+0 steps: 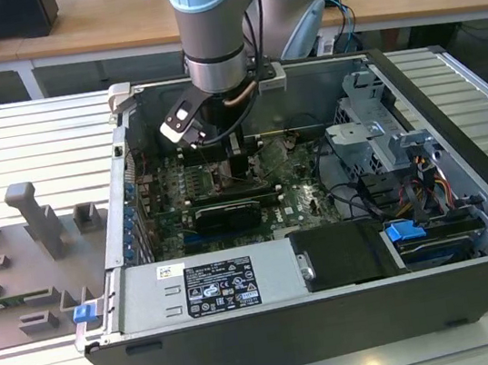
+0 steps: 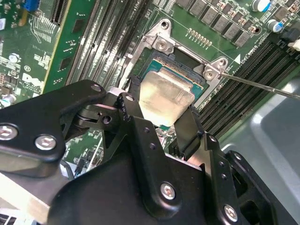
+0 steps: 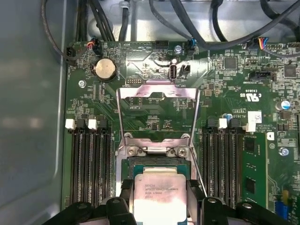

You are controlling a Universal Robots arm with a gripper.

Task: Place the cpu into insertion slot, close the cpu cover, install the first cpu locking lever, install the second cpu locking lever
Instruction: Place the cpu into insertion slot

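One arm (image 1: 217,49) reaches down into the open computer case (image 1: 278,347), which lies on a slatted metal surface (image 1: 25,132). The jaws are low over the green circuit board (image 1: 306,201), toward the far middle of the case, just beyond a long black card (image 1: 228,214).

Jaws: clenched on the cpu (image 2: 164,96), one black finger (image 2: 133,105) on each of two opposite edges.

Cpu: lies flat, silvery metal face up, tan face not seen. It is square, so it has no long axis; its edges run roughly parallel to the rim of the insertion slot (image 3: 154,163). It sits directly over the slot, covering the part nearest the jaws, and a strip of the socket shows past its free edge. Cannot tell whether it is seated or just above.

The cpu cover (image 3: 157,89) is open, swung up and back on its hinge at the slot's edge away from the jaws, with board showing through its cut-out.

A thin metal lever (image 2: 262,86) angles away from a corner of the slot's frame, not latched down.

Long black memory slots (image 3: 89,164) flank the socket on both sides.
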